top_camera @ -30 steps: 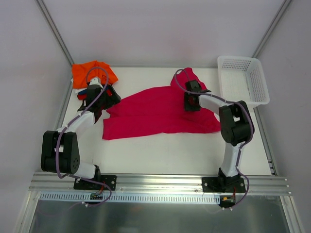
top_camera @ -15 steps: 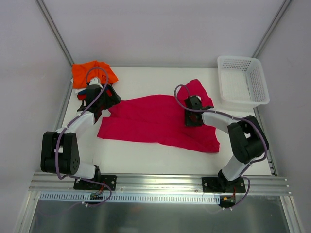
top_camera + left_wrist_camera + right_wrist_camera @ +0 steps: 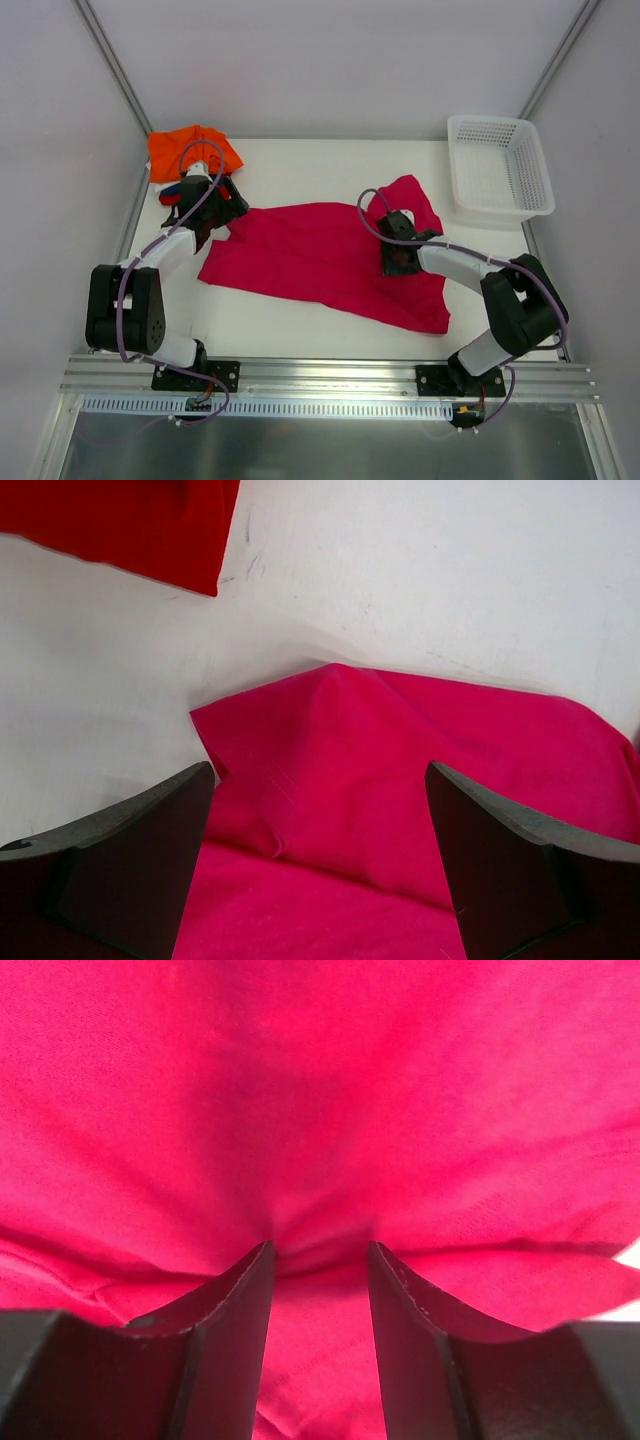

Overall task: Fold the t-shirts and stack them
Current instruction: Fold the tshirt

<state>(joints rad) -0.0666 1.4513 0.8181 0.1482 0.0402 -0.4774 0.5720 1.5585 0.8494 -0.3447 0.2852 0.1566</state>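
Right wrist: R gripper (image 3: 320, 1248) presses on magenta t-shirt (image 3: 320, 1080), prob flattening step; L gripper (image 3: 318, 775) spread over its corner; next: grab corner.

Lab robot cell: white table (image 3: 300, 325), plain walls (image 3: 300, 70), aluminium rail (image 3: 330, 375).

From above, the left arm (image 3: 175, 245) covers most of the dark blue t-shirt (image 3: 172, 187) at ten o'clock, and the right hand (image 3: 395, 258) hides its own fingertips. The magenta t-shirt (image 3: 320, 1110) overruns every edge of the right wrist view.
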